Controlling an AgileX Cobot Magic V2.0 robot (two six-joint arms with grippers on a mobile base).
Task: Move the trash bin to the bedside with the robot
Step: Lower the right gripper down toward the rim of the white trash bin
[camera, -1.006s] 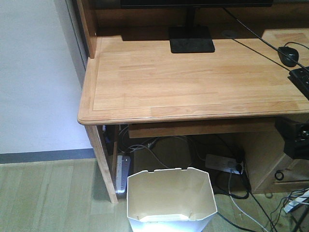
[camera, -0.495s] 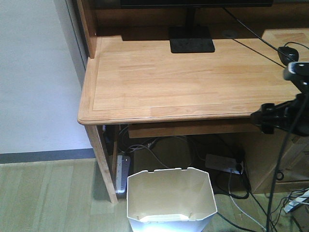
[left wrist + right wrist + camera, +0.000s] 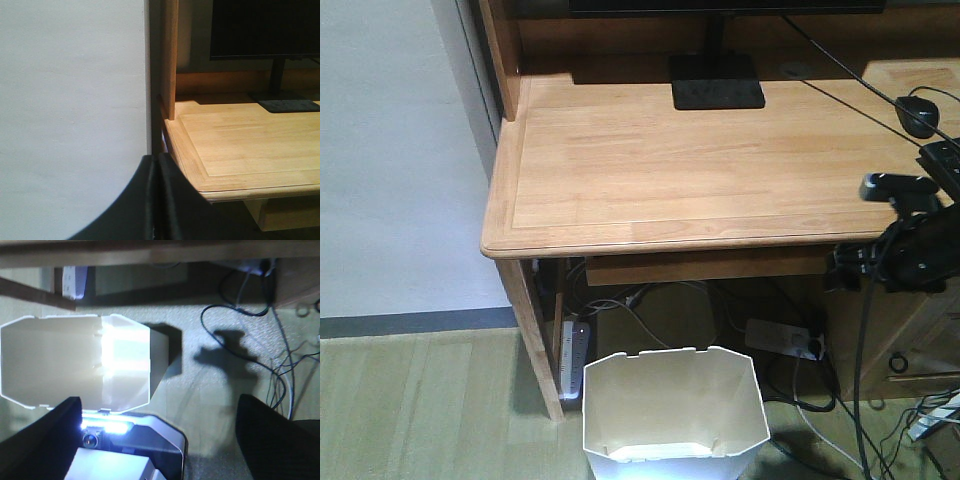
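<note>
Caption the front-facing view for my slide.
White octagonal-rimmed plastic trash bin on the floor before a light wooden desk; slim black robot arm at the right edge.

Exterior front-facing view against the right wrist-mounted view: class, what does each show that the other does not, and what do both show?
Only the front-facing view shows the desk top, the monitor stand, the mouse and the right arm seen from outside. Only the wrist view shows the right tool with its fingers spread wide, the arm's shadow on the floor, and a lit unit next to the bin. Both show the trash bin, upright on the floor, and loose cables under the desk.
</note>
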